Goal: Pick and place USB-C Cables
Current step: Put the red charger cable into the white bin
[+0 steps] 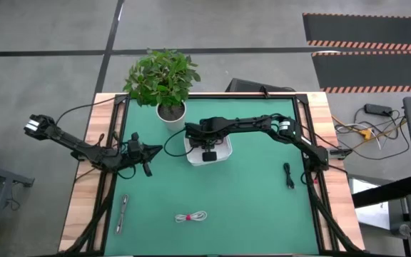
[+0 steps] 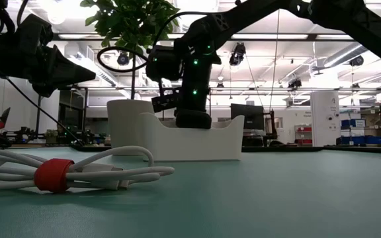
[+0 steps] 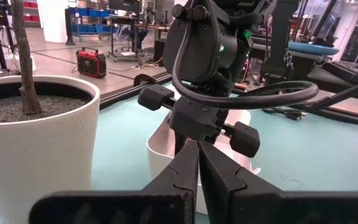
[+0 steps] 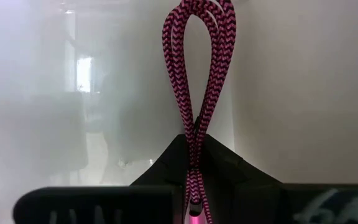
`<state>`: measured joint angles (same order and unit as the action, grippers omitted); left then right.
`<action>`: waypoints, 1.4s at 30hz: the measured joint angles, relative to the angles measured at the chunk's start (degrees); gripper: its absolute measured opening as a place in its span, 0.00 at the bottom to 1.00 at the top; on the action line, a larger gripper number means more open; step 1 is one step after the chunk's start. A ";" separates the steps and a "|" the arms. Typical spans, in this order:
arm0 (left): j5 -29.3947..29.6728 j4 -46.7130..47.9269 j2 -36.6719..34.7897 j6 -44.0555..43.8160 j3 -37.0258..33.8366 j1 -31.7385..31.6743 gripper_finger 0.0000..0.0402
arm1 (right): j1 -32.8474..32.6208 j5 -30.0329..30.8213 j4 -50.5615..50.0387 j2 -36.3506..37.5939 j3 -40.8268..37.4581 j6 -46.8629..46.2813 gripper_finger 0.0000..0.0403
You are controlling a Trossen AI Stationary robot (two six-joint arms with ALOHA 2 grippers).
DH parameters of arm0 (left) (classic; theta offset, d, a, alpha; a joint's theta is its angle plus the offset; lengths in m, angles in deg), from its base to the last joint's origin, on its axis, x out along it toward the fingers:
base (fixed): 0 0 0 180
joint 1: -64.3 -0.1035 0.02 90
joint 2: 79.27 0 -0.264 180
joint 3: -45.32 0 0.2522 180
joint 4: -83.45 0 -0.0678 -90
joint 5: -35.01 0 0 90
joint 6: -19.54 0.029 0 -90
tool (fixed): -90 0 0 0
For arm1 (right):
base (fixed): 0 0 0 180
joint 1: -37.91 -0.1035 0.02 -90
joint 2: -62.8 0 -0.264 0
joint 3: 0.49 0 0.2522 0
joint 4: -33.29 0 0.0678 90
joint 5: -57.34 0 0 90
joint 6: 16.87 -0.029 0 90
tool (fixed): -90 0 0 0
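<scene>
At the left of the green mat, the left gripper (image 1: 147,151) is seen hovering beside the potted plant (image 1: 164,80), its fingers (image 3: 185,171) pressed together with nothing between them. Near the mat's front left edge a silver-grey cable (image 1: 122,213) is laid out straight. Just to its right, towards the front centre, the white cable with a red tie (image 1: 192,216) is coiled on the mat; in the low view it lies close to the camera. At mid-table the white tray (image 1: 223,152) is found just beside the plant pot, and the right gripper (image 1: 209,148) is lowered into it. In the right wrist view, a pink and black braided cable (image 4: 197,93) is shown clamped between that gripper's fingers, its loop against the tray's white wall. Further right, a black cable (image 1: 289,175) rests near the mat's edge.
</scene>
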<state>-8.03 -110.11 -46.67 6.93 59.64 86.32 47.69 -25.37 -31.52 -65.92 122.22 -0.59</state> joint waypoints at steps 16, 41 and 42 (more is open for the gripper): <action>0.00 0.01 0.00 -0.02 0.00 0.00 0.00 | -0.02 0.09 0.00 -0.07 0.00 -0.66 0.06; 0.01 -0.01 0.00 -0.02 0.00 0.00 0.00 | -0.02 0.20 0.02 -0.09 0.04 0.24 0.07; 0.00 -0.01 0.00 -0.02 0.00 0.00 0.00 | -0.01 0.20 0.02 -0.09 0.04 0.24 0.08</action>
<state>-8.03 -110.12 -46.67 6.91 59.64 86.32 47.68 -25.17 -31.49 -66.01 122.26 -0.36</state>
